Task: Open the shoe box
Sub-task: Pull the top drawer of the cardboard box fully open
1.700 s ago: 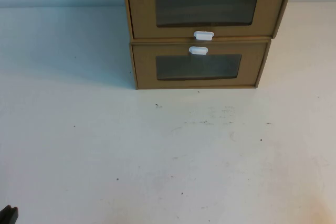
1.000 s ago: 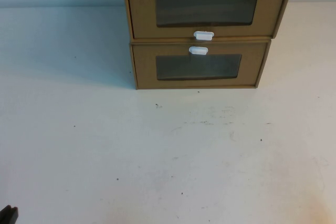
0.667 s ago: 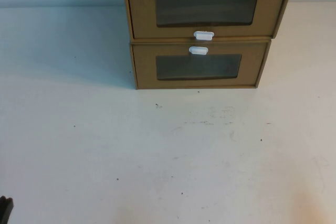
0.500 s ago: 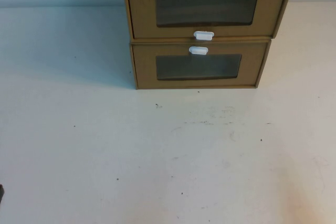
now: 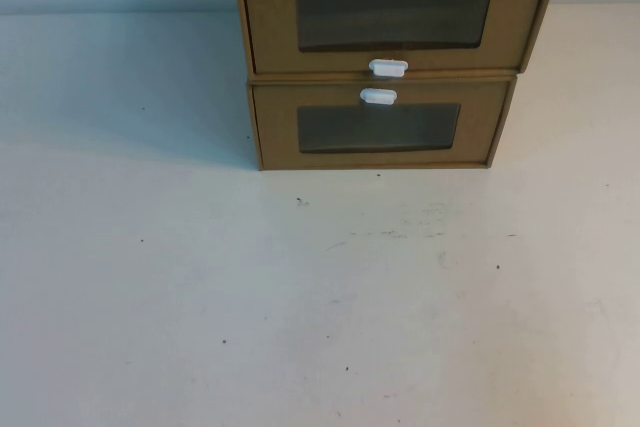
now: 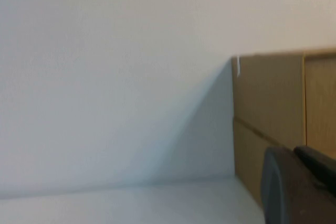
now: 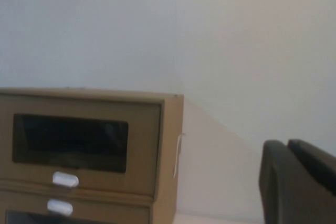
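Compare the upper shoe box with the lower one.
The upper box sits on the lower box, which rests on the table. Upper handle is at its front's bottom edge; lower handle at the top. Both brown, windowed, shut. Left tool and right tool hang short of both.

No legible txt, labels, brands or nos. on shoe boxes [image 5: 275, 107] or table [image 5: 300, 297].
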Tool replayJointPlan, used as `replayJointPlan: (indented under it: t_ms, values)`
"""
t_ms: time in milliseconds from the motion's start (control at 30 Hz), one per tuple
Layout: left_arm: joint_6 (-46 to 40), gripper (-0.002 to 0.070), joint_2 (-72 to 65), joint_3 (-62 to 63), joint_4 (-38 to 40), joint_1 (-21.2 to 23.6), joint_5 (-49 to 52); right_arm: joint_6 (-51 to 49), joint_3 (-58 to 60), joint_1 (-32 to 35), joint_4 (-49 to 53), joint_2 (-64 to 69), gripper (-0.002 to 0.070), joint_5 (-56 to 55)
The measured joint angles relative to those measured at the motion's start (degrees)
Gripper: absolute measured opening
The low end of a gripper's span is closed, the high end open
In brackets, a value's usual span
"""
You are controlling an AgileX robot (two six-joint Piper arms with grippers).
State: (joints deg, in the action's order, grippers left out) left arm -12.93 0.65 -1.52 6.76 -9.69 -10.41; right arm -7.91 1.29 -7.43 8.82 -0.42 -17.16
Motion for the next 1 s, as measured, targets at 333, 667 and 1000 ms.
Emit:
replayJointPlan:
  t_ms: [333,667,1000]
  values:
    - [26.46,-0.0006,0.1,0.0,0.47,0.0,-32.58,0.0,-0.37,0.0,-0.76,-0.19,-0.0014,-25.37]
    - [26.37,-0.0006,-0.45,17.88,0.71,0.0,-20.65,-4.38,-21.4,0.0,-8.82,1.66,-0.0014,-9.59]
    - [24.05,-0.0006,-19.91,42.1,-0.37,0.0,14.18,-1.96,-40.5,0.0,-18.71,24.15,-0.0013,13.2]
